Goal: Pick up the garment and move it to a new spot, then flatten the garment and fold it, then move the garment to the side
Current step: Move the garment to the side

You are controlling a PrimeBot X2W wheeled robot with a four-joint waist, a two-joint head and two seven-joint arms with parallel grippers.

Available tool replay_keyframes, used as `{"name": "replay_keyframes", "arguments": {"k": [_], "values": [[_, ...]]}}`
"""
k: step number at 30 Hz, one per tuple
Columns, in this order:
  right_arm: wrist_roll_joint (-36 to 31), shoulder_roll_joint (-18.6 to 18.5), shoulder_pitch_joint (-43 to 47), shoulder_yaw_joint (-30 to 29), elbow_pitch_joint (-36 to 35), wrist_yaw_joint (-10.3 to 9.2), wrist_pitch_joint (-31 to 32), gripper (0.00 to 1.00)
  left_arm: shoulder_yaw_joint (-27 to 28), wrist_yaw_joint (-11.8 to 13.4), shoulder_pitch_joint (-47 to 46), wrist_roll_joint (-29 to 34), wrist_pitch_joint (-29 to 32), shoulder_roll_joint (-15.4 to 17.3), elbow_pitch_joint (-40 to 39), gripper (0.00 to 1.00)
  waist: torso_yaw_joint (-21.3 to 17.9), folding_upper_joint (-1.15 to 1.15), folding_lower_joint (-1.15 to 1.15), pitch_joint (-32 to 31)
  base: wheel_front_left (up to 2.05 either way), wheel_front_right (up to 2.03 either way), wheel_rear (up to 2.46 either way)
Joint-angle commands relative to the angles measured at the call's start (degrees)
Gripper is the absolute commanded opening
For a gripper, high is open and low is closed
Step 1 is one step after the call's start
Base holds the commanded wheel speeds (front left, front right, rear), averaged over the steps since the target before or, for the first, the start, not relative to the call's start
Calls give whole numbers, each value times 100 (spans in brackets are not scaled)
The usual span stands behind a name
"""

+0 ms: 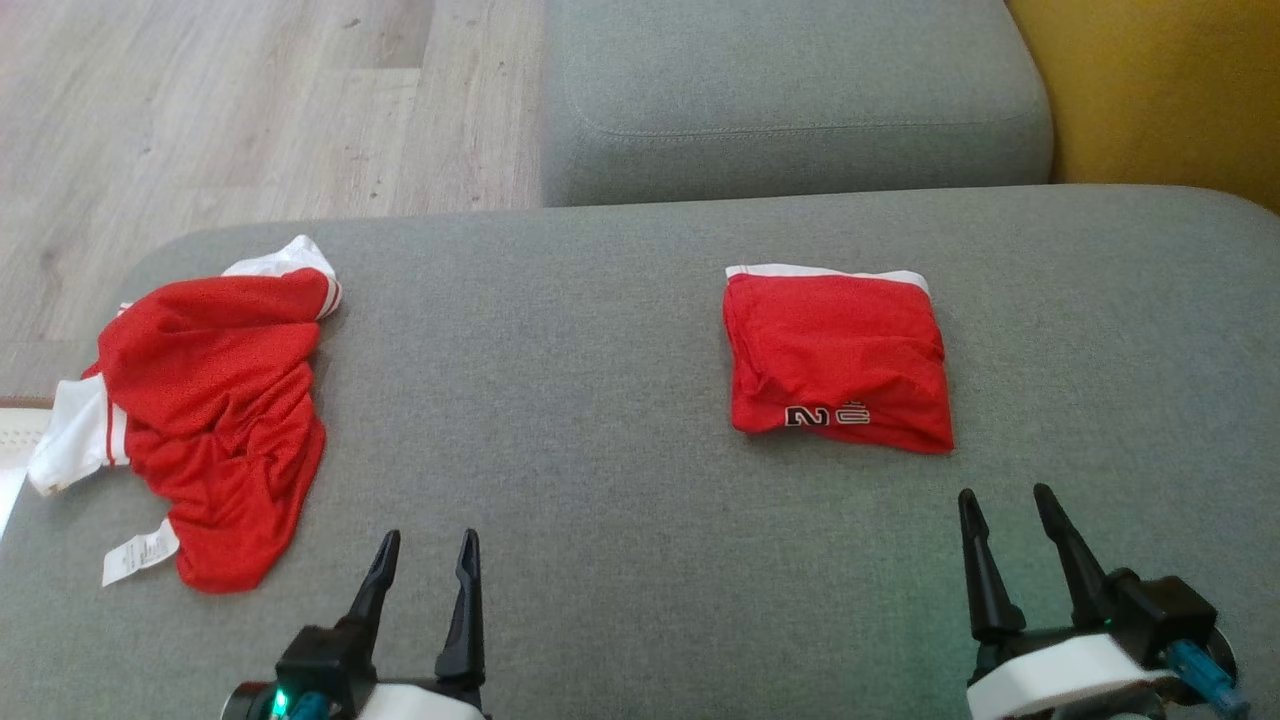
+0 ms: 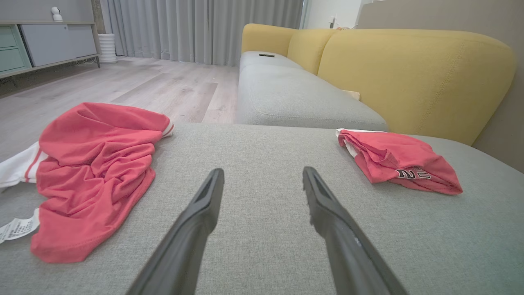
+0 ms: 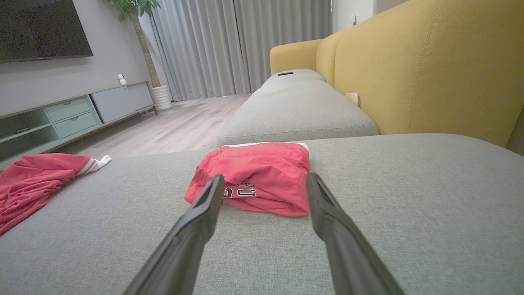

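Observation:
A crumpled red garment [image 1: 215, 400] with white trim and a white label lies at the left edge of the grey cushion [image 1: 620, 520]; the left wrist view has it [image 2: 94, 172] at the left. A folded red garment [image 1: 838, 360] with black-and-white lettering lies right of centre [image 3: 256, 180]. My left gripper [image 1: 428, 555] stands open near the front edge, just right of the crumpled garment's lower end, holding nothing. Below the folded garment, my right gripper [image 1: 1007, 510] is open and empty, apart from it.
A second grey seat cushion [image 1: 790, 95] lies beyond, with a yellow backrest [image 1: 1160, 90] at the right. Wooden floor [image 1: 230, 110] runs past the cushion's left and far-left edge. A cabinet [image 3: 73, 112] and curtains [image 3: 241, 45] stand far off.

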Motion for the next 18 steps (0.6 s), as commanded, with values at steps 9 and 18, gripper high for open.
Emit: {"name": "replay_keyframes", "arguments": {"k": [9, 18], "values": [[-9, 19, -159, 182, -198, 40, -76, 100, 149, -5, -241, 60, -70, -30, -256, 100, -15, 0, 0, 9, 0, 0, 0], [-21, 28, -118, 190, -191, 40, -76, 100, 131, -11, -232, 31, -70, -30, -300, 100, 5, 0, 0, 58, 0, 0, 0]]}}
